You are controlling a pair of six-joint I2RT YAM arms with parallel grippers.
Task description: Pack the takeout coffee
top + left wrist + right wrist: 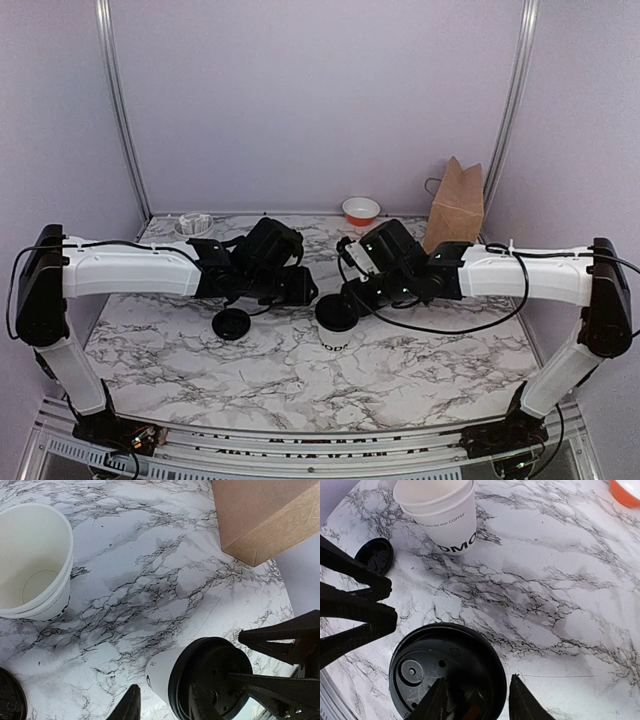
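- Two fingers of my right gripper (477, 680) stand apart, straddling the rim of the lid (420, 670), gripping nothing; left gripper (165, 695) open, empty.
- Paper cup (157, 675): I judge it light and crushable; hold mid-wall, softly.

Table (420, 370): smooth marble-patterned top with a faint sheen. Cup (159, 672): matt white paper. Its lid (420, 665): black moulded plastic, satin with soft highlights. Stacked cups (442, 510): the same matt paper. Far-right bag (260, 515): matt brown kraft paper. Far bowl (361, 210): looks glossy orange and white
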